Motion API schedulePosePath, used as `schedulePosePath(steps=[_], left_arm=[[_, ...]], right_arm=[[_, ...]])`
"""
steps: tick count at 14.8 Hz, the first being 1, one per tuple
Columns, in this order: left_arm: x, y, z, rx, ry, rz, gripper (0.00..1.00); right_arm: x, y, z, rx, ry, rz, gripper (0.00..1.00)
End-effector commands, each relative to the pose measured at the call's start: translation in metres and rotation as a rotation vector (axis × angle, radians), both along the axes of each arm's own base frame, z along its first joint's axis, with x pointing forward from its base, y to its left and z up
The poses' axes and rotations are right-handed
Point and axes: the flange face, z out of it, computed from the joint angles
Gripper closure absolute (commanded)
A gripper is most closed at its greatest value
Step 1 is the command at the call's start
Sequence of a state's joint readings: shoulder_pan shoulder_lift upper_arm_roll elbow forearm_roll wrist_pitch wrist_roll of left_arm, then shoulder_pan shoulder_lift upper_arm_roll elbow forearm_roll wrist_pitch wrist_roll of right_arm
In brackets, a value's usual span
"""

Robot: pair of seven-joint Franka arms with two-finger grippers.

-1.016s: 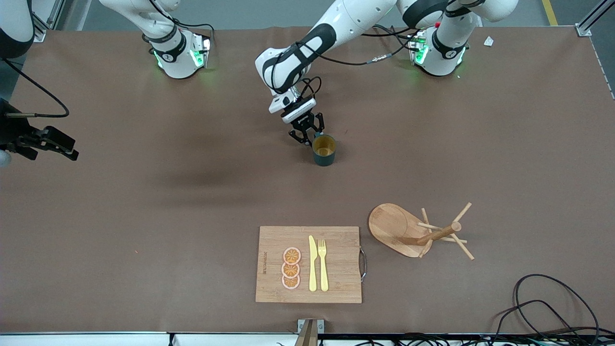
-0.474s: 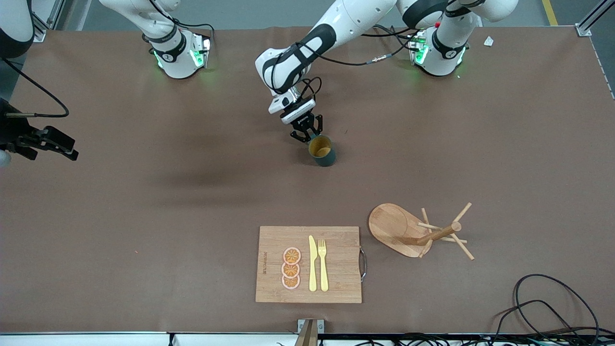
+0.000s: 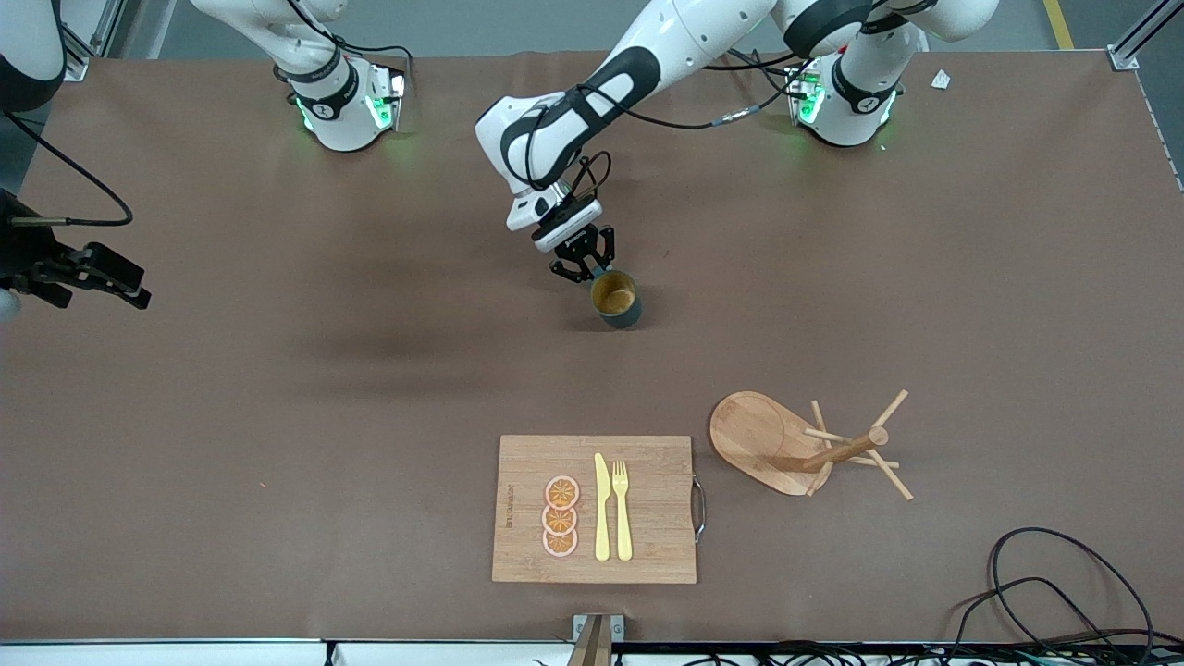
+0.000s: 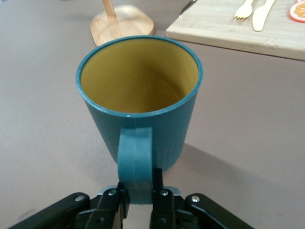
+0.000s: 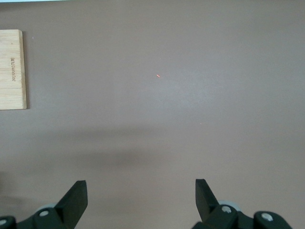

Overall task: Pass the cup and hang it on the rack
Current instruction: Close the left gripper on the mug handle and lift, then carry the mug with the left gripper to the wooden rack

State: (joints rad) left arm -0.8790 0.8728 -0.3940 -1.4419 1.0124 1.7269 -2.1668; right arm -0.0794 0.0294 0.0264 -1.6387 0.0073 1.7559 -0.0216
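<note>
The dark teal cup (image 3: 616, 299) with its mustard-yellow inside is near the table's middle, slightly tilted. My left gripper (image 3: 585, 269) is shut on the cup's loop handle (image 4: 136, 160). In the left wrist view the cup (image 4: 138, 95) fills the frame and the fingers (image 4: 159, 188) clamp the handle from both sides. I cannot tell whether its base touches the table. The wooden rack (image 3: 805, 446) stands nearer the front camera, toward the left arm's end, and its base shows in the left wrist view (image 4: 121, 24). My right gripper (image 3: 141, 287) waits open and empty at the right arm's end (image 5: 140, 191).
A wooden cutting board (image 3: 657, 481) with orange slices, a yellow knife and a fork lies near the front edge, beside the rack; it also shows in both wrist views (image 4: 214, 28) (image 5: 12, 67). Black cables (image 3: 1045, 573) lie at the front corner at the left arm's end.
My left gripper has shifted a little toward the right arm's end with the cup's handle in it, and the cup has tilted. The right arm has not moved.
</note>
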Motion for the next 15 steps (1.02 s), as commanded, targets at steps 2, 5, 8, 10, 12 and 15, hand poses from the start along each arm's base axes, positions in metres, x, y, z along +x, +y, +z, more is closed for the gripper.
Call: schedulePosePath(steps=[2,5,8,10,12,15], left_arm=[[0.06,0.012,0.075,-0.213,0.184,0.088,0.94],[0.105,0.033,0.124,-0.389,0.304,0.153,0.94],[0.16,0.069,0.175,-0.616,0.376,0.228,0.93],[0.191,0.094,0.199,-0.738,0.419,0.268,0.94],[0.214,0.116,0.212,-0.841,0.487,0.31,0.93],[0.248,0.154,0.236,-0.997,0.563,0.36,0.94]], right_arm=[[-0.006,0.001,0.006,0.011,-0.003,-0.005,0.0],[-0.006,0.001,0.006,0.011,-0.005,-0.005,0.0],[-0.006,0.001,0.006,0.01,-0.005,-0.003,0.0],[-0.006,0.0,0.006,0.011,-0.003,-0.005,0.0],[-0.006,0.001,0.006,0.011,-0.003,-0.003,0.0],[-0.006,0.0,0.006,0.011,-0.003,-0.005,0.0]])
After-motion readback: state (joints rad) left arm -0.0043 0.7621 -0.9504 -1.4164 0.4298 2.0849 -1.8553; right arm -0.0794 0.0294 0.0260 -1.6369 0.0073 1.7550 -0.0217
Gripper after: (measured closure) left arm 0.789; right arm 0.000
